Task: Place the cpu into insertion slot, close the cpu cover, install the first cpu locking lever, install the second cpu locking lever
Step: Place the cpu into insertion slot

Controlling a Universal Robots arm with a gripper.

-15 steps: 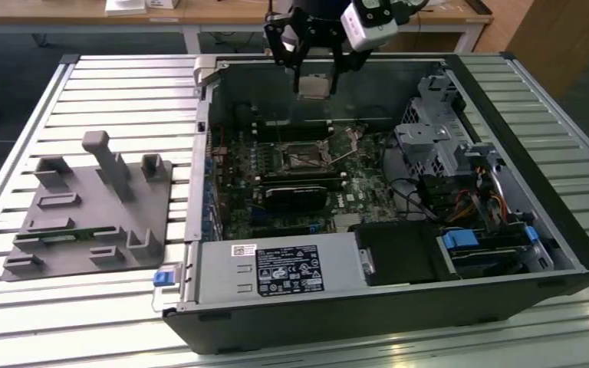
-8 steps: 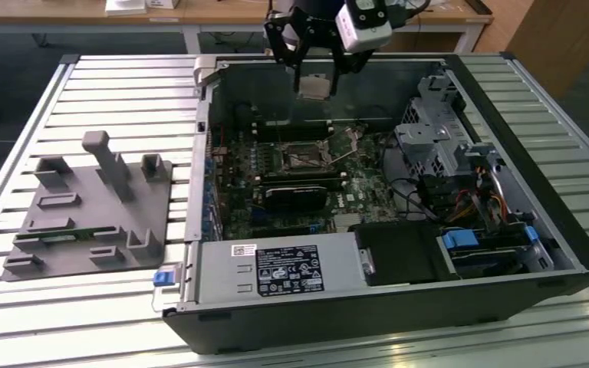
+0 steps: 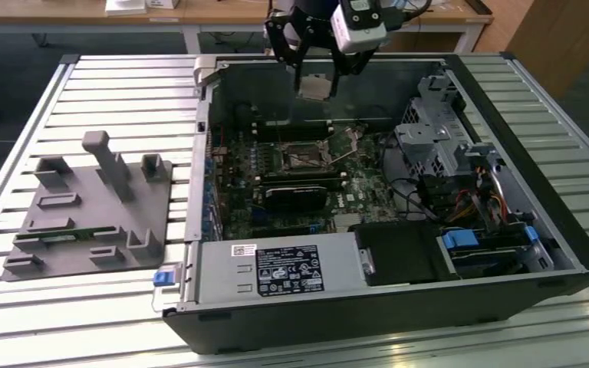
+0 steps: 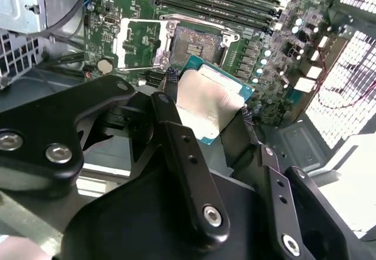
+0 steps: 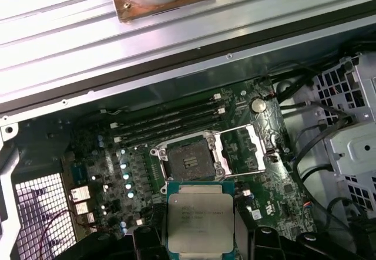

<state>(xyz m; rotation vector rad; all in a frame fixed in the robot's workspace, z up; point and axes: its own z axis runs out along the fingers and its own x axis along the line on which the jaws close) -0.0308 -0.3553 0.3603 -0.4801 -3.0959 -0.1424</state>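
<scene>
My gripper [image 3: 315,83] hangs over the far side of the open computer case [image 3: 376,322], shut on the cpu [image 3: 315,87]. The chip's silvery top and greenish edge show in both wrist views [image 4: 205,95] [image 5: 198,222], pinched between two black fingers [image 4: 169,98]. On the green motherboard below lies the insertion slot [image 3: 303,157] [image 4: 197,43] [image 5: 188,160], a dark square socket with nothing in it. The cpu cover [image 4: 138,43] [image 5: 244,148] is swung open and rests beside the socket. The chip is well above the board and apart from the socket.
A grey fixture plate [image 3: 90,207] with upright pegs sits on the slatted table at the exterior view's left. Inside the case are a power supply [image 3: 274,268], a metal drive cage [image 3: 438,138], loose cables [image 3: 468,203], a black card [image 3: 294,192] and memory slots [image 5: 164,122].
</scene>
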